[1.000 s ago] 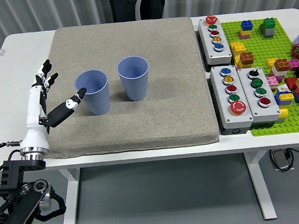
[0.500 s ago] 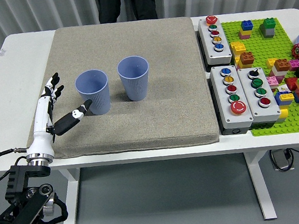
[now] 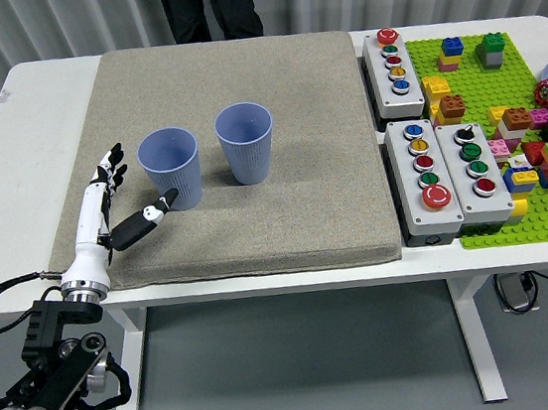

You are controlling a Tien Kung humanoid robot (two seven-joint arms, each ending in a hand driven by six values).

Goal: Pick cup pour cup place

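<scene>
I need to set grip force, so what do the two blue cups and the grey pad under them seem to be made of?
Both the left cup and the right cup look like thin matte plastic or paper: fine vertical ribs on the walls, no gloss. The grey pad looks like coarse woven fabric or felt over foam, with a speckled, dull surface and soft rounded edges. The left hand is open beside the left cup.
</scene>
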